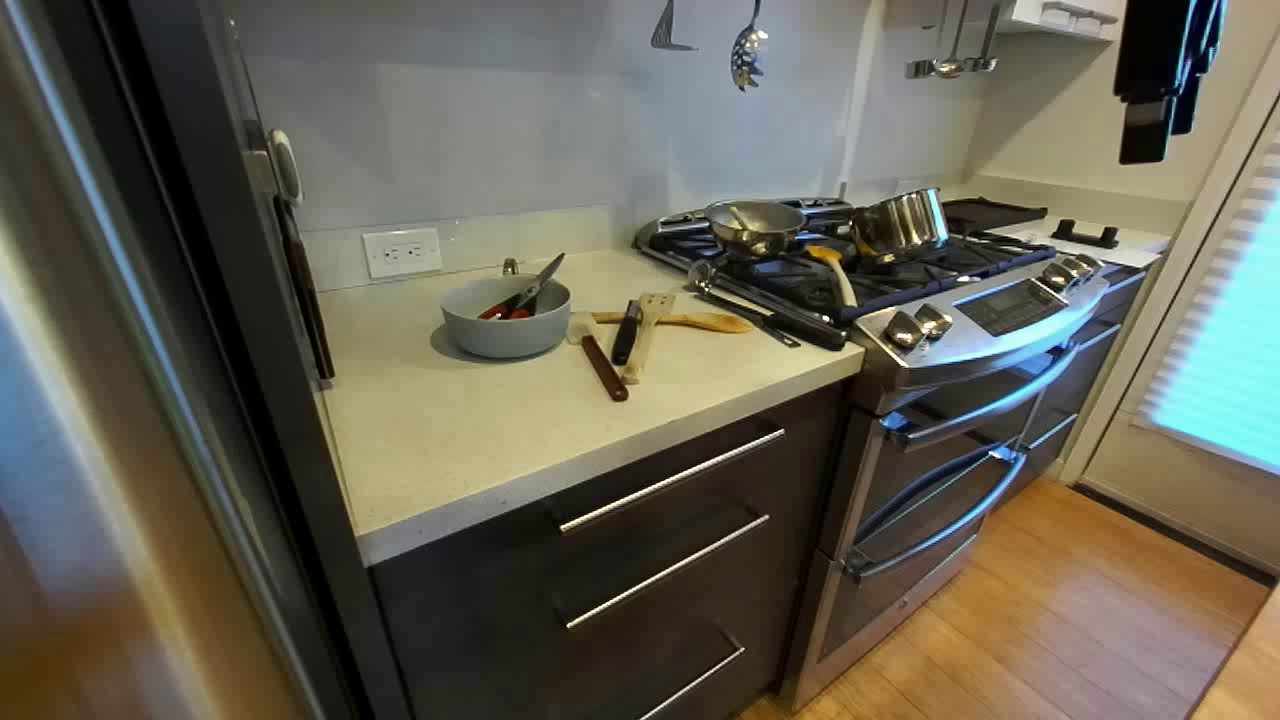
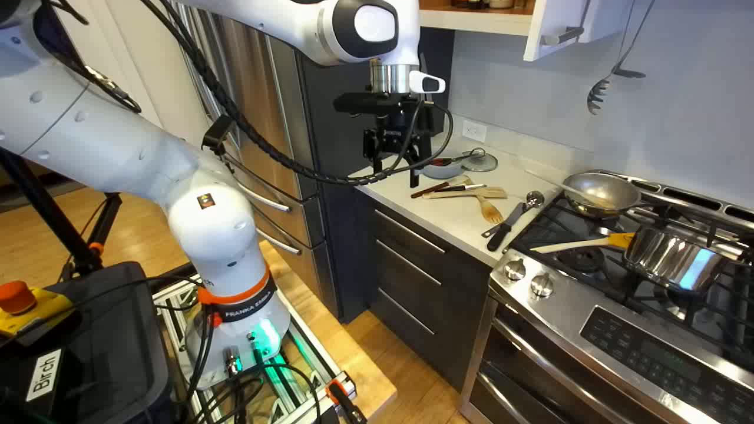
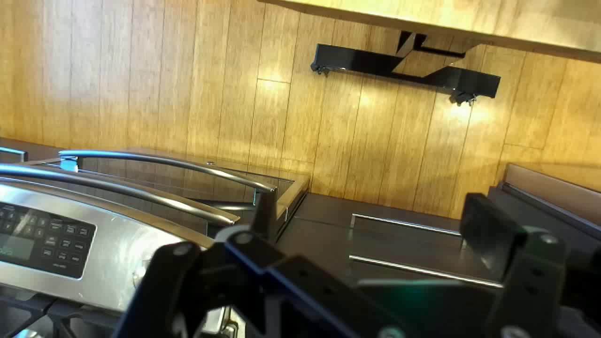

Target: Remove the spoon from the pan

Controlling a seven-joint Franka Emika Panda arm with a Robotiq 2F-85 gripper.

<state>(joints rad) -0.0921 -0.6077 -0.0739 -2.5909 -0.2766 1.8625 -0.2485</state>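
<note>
On the stove (image 2: pixel 556 313), at the back on the side by the counter (image 1: pixel 430 430): the pan (image 2: pixel 611 186), upright, visible in both exterior views. The spoon (image 1: pixel 740 216) is inside it, pale handle running up to the rim; far end too small to make out. The gripper (image 2: pixel 396 172) hangs in the air near the counter's front edge, tips down, well apart from pan and spoon. Its jaws are spread, a wide gap between the tips in the wrist view, which looks down on drawers (image 3: pixel 404 241) and wood floor (image 3: pixel 281 117).

Near the pan, steel pot (image 2: pixel 674 259). Yellow-headed utensil (image 2: pixel 577 244) lies with its head beside the pot; whether they touch, cannot tell.

On the counter, grey bowl (image 1: pixel 507 332) holding red-handled tools (image 1: pixel 492 311); glass lid (image 2: pixel 483 164) just beside it. Between bowl and stove, a loose pile: brown-handled spatula (image 1: pixel 604 370), wooden spatula (image 1: pixel 646 338), wooden spoon (image 1: pixel 715 321). Black-handled tool (image 2: pixel 499 237) by the stove edge.
</note>
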